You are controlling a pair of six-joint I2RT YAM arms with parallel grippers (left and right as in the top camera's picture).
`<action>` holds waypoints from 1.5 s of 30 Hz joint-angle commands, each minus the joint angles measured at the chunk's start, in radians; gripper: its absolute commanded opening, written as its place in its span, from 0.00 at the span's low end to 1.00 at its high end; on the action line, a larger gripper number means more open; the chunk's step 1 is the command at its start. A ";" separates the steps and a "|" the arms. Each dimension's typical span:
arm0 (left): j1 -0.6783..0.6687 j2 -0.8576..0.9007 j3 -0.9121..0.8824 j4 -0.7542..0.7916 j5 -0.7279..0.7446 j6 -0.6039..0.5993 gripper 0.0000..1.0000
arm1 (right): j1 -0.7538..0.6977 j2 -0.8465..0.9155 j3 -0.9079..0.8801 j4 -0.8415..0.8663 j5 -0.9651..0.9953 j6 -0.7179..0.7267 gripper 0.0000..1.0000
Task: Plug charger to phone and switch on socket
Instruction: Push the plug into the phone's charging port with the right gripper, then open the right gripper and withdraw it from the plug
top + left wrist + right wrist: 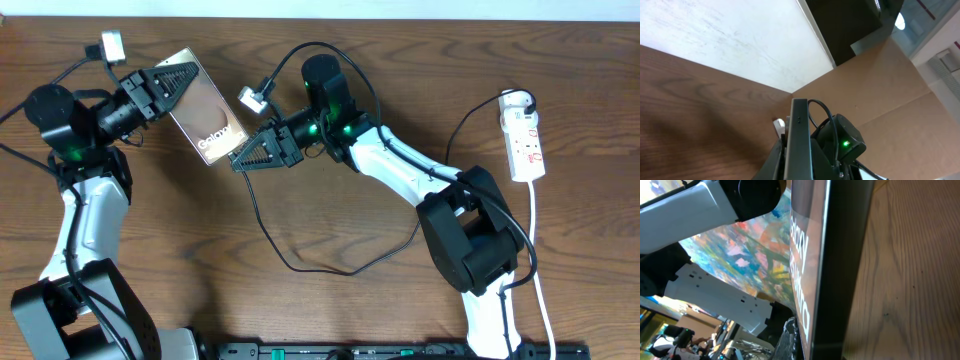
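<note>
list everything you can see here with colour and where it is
phone: 1, glossy light brown with white lettering, upper left of centre, tilted
charger cable: 1, black, looping across the middle of the table
socket: 1, white strip with red marks, far right
white cord: 1, white, running from the socket toward the near edge
table: 1, brown wood, under everything
black rail: 1, black, along the near edge
left arm: 1, white and black, left side
right arm: 1, white and black, centre to right
left end effector: 1, black, shut on the phone's upper end
right end effector: 1, black, beside the phone's lettered end; shut
</note>
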 commanded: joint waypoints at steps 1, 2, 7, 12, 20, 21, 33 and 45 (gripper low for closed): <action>-0.016 0.000 0.005 -0.002 0.167 0.018 0.08 | -0.006 0.000 0.020 0.022 0.118 0.021 0.01; -0.016 0.000 0.005 -0.002 0.169 0.018 0.08 | -0.006 0.000 0.020 0.022 0.118 0.021 0.01; -0.016 0.000 0.005 -0.002 0.169 0.018 0.08 | -0.006 0.000 0.020 0.022 0.118 0.021 0.01; -0.016 0.000 0.005 -0.002 0.169 0.018 0.08 | -0.006 0.000 0.020 0.022 0.122 0.030 0.01; -0.014 0.000 0.005 -0.002 0.154 0.018 0.07 | -0.006 0.000 0.020 0.022 0.119 0.036 0.01; -0.012 0.000 0.005 -0.003 0.145 0.017 0.08 | -0.006 0.000 0.020 0.022 0.113 0.036 0.01; 0.041 0.000 0.005 -0.003 0.089 0.017 0.07 | -0.006 0.000 0.020 0.022 0.041 0.036 0.99; 0.150 0.000 0.005 -0.003 0.183 0.017 0.07 | -0.061 0.000 0.020 0.021 0.087 0.137 0.99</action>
